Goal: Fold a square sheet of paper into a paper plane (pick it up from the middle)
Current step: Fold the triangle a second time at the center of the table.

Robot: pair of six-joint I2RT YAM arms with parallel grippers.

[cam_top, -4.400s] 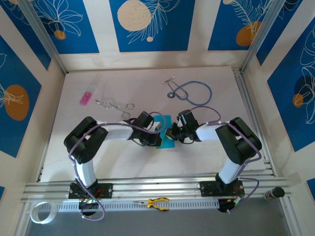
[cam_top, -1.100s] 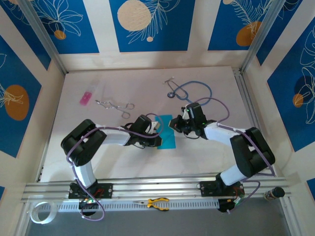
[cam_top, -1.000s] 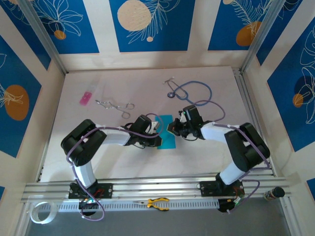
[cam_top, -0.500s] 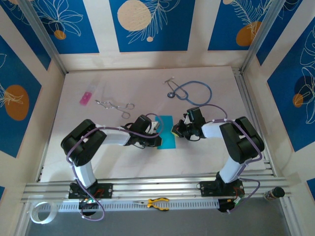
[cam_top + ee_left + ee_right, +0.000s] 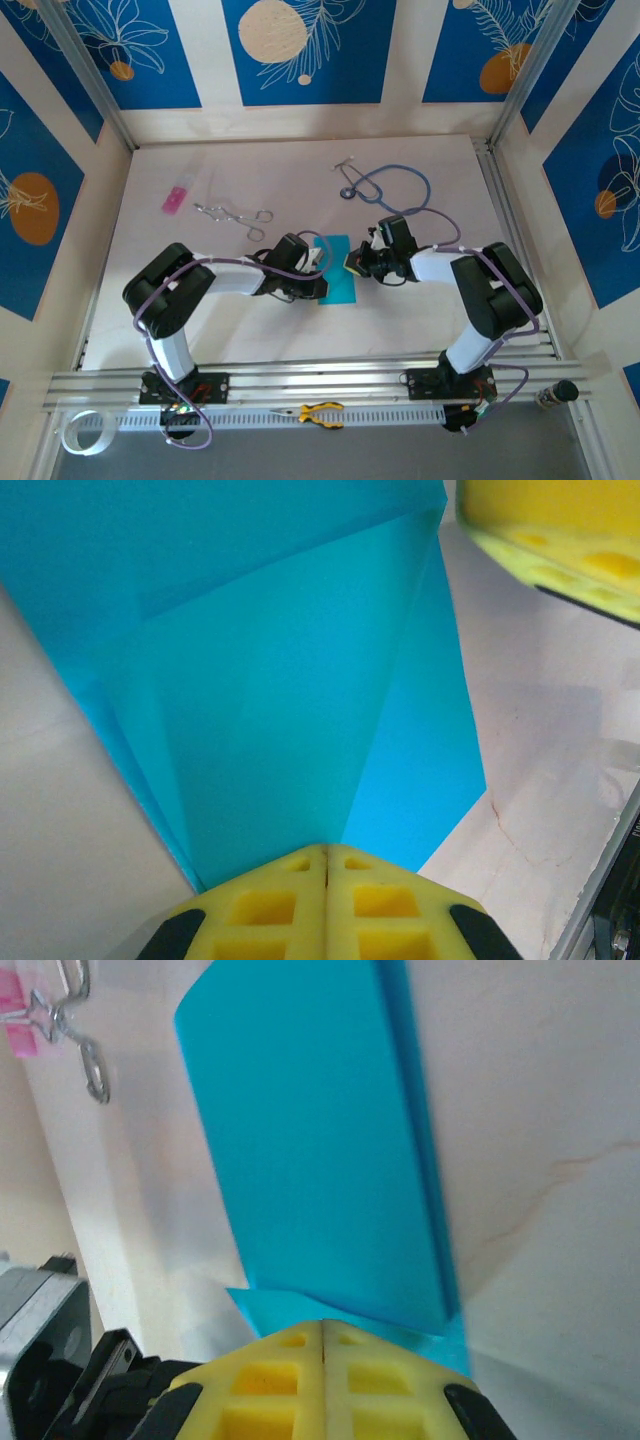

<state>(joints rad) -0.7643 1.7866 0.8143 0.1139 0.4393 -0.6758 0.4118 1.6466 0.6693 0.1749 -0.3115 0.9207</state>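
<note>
Right end effector (image 5: 323,1328) moved rightward, clenched | left end effector (image 5: 326,852) clenched | paper (image 5: 338,276) lengthwise near-far

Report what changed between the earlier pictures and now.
The right hand drew back rightward from over the folded sheet of paper to its right edge, its elbow swinging out, then back. Nothing was taken or released. The left hand, the paper and the stethoscope stayed put; both hands stayed shut.

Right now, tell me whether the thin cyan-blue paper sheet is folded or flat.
Folded: the cyan-blue paper sheet shows creases and overlapping layers.
</note>
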